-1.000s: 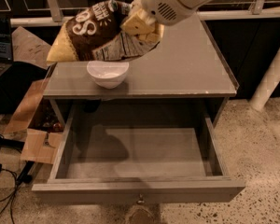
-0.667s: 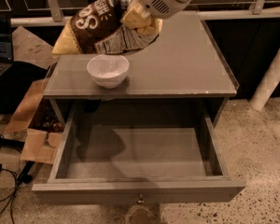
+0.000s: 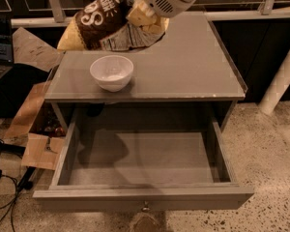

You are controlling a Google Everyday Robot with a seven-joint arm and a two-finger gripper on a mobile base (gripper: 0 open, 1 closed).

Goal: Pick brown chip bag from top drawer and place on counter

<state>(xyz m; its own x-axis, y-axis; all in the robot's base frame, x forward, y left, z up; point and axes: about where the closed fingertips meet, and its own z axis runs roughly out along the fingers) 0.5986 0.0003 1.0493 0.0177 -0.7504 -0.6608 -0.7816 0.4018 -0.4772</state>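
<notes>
The brown chip bag (image 3: 106, 25) hangs in the air above the back left of the counter (image 3: 183, 66), held by its right end. My gripper (image 3: 144, 17) is shut on that end, with the white arm coming in from the top right. The bag's dark face with white lettering points up and left, and its tan-yellow end sticks out to the left. The top drawer (image 3: 145, 158) stands pulled open below the counter, its grey bottom bare, a small metal knob (image 3: 145, 207) on its front.
A white bowl (image 3: 111, 72) sits on the counter's front left, just below the bag. Cardboard boxes (image 3: 36, 129) and cables lie on the floor to the left. A white post (image 3: 280, 81) stands at the right.
The gripper with the bag has moved back, away from the bowl, toward the counter's rear left. The drawer and bowl have not moved.
</notes>
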